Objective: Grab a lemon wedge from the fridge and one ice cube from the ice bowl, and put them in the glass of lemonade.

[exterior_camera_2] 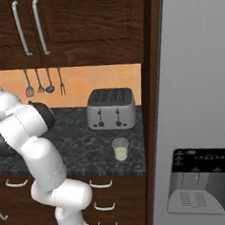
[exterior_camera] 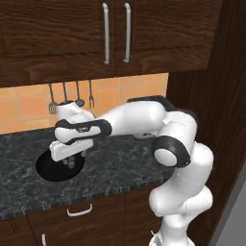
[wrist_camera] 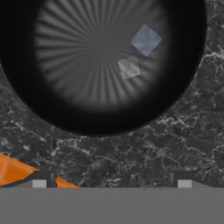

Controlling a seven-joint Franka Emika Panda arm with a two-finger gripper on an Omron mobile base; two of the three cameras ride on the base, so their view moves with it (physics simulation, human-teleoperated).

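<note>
Reaching out to our left over a dark speckled stone counter [exterior_camera: 120, 163], our white arm holds its gripper [exterior_camera: 71, 162] just above a wide, shallow black ice bowl [exterior_camera: 48, 168]. We see the hand level with the counter, fingers pointing down at the bowl, and the jaws stand spread wide with nothing between them.

From the hand view, we look straight down into the ice bowl [wrist_camera: 52, 100], whose ribbed inside fans out from its middle. Two ice cubes lie inside it, close together and off centre: one pale blue-grey ice cube [wrist_camera: 145, 40] and a paler grey one [wrist_camera: 129, 68] just beside it. Our two dark fingertips [wrist_camera: 39, 183] sit at the bottom edge, well apart, over bare counter next to the bowl's rim.

On the right base view, we see the glass of lemonade [exterior_camera_2: 120, 149], a small clear tumbler holding pale yellowish liquid, standing upright near the counter's front edge. A silver toaster [exterior_camera_2: 111, 108] stands behind it against the orange tiled wall. The tall grey fridge [exterior_camera_2: 199, 102] rises just beyond the counter's end, its black dispenser panel [exterior_camera_2: 201, 181] low on the door, which is closed. Utensils [exterior_camera_2: 44, 84] hang on the wall under dark wood cabinets [exterior_camera_2: 69, 27]. We cannot see the lemon wedge.
</note>
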